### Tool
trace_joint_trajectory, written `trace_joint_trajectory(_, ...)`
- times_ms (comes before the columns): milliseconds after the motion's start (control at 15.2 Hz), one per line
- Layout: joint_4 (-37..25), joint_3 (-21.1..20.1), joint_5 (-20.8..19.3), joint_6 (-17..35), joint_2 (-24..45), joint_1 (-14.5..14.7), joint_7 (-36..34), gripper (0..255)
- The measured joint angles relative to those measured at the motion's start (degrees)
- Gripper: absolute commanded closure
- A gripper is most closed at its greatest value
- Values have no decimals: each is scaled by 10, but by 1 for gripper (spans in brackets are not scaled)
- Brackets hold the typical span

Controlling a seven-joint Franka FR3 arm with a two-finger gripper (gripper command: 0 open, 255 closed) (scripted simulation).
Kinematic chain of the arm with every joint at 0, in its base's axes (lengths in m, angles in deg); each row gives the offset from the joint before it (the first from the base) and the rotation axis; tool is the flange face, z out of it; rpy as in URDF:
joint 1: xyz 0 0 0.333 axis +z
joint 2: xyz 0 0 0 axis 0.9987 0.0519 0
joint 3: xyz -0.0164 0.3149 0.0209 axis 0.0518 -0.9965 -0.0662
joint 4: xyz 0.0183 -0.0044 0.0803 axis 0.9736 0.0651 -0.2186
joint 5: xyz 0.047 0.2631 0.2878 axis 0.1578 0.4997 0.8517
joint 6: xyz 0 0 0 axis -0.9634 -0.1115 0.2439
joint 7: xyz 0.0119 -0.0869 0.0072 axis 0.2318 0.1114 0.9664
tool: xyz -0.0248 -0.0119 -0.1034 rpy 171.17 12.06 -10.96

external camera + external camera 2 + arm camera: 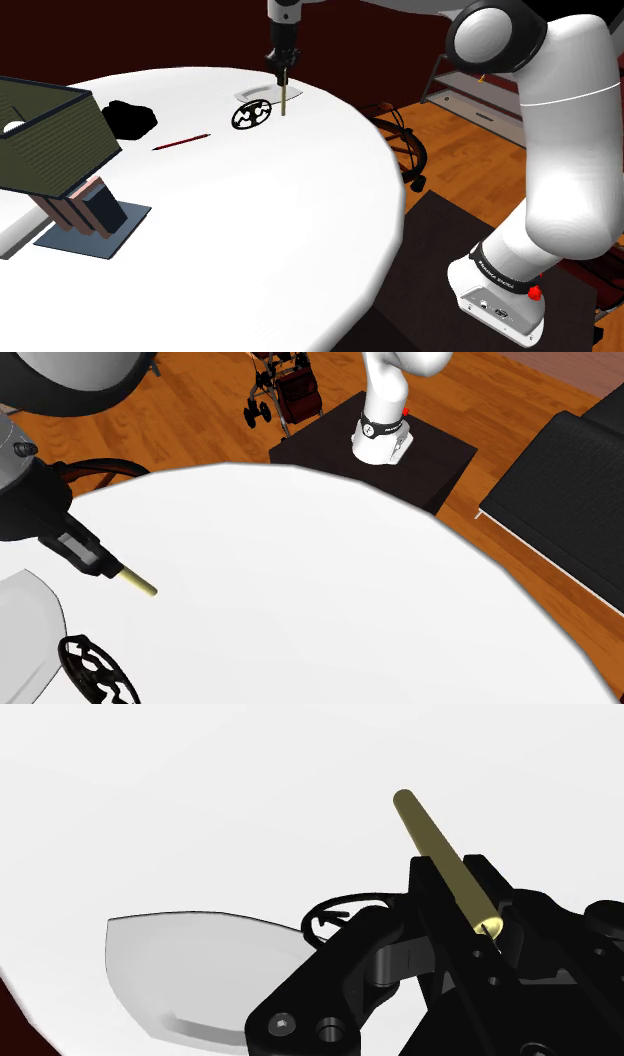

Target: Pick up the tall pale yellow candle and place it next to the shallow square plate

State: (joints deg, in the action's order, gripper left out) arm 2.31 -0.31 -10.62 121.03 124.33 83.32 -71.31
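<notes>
Going left to right in the shoulder view, the plate point(256, 93) comes first. It is a shallow white square lying flat on the counter point(260, 240), and I see nothing in it. Just in front of it, toward the camera, lies a black wire ring point(249, 116), close to the plate's near edge; I cannot tell whether the 2 touch.

Next is the candle point(284, 98), a thin yellow-olive stick clamped at its upper end between the 2 fingers of my tool point(283, 72). Its long axis runs nearly straight down from the fingers. Its free end points at the counter just off the plate's right-hand corner, beside the ring. I cannot tell whether that end touches the counter.

So in this view the plate lies just left of the candle, and the candle hangs over bare counter, not over the plate. I judge the carry nearly done. What remains is a short descent and a release that does not tip the candle onto the ring.
</notes>
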Motion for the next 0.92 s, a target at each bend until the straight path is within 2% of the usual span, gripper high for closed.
trace_joint_trajectory(924,110,1,-2,107,-2,-9,-5,255)
